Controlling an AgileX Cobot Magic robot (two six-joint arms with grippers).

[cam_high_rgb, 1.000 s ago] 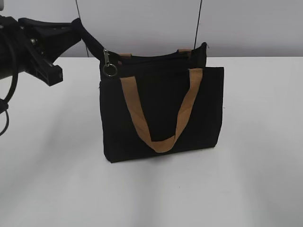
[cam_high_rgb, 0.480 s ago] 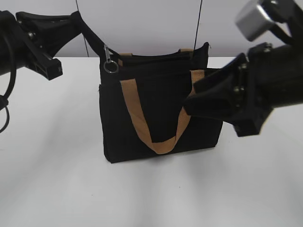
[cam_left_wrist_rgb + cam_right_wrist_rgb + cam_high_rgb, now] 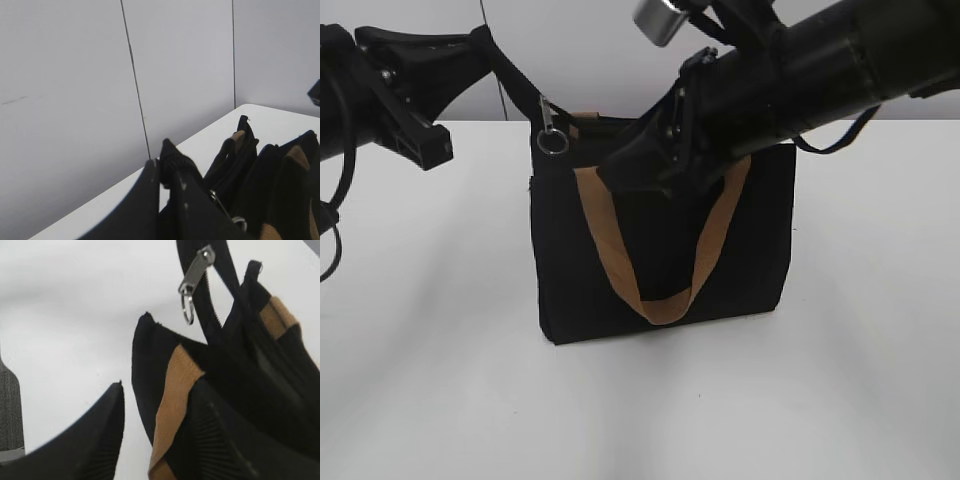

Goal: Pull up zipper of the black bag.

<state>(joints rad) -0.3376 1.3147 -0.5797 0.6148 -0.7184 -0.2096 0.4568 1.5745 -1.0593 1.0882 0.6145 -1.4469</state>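
Observation:
The black bag (image 3: 660, 255) stands upright on the white table with a tan handle (image 3: 605, 235) hanging down its front. The zipper (image 3: 551, 127), a silver slider with a ring, sits at the bag's top left corner. My left gripper (image 3: 480, 45) is shut on the black tail of the zip track (image 3: 515, 85) and holds it taut up and to the left. In the left wrist view the gripper (image 3: 162, 162) pinches that tail, with the slider (image 3: 225, 207) below. My right gripper (image 3: 632, 165) is open in front of the bag's top left. The right wrist view shows the gripper (image 3: 160, 385) astride the bag's corner (image 3: 150, 355), below the zipper (image 3: 196, 271).
The white table (image 3: 430, 330) lies around the bag. A grey panelled wall (image 3: 620, 50) stands close behind. My right arm (image 3: 820, 70) reaches across the bag's upper right and hides its top edge there.
My right arm has come in from the right and swung left across the bag's top to its left corner. My left gripper has kept hold of the zip tail and has barely moved.

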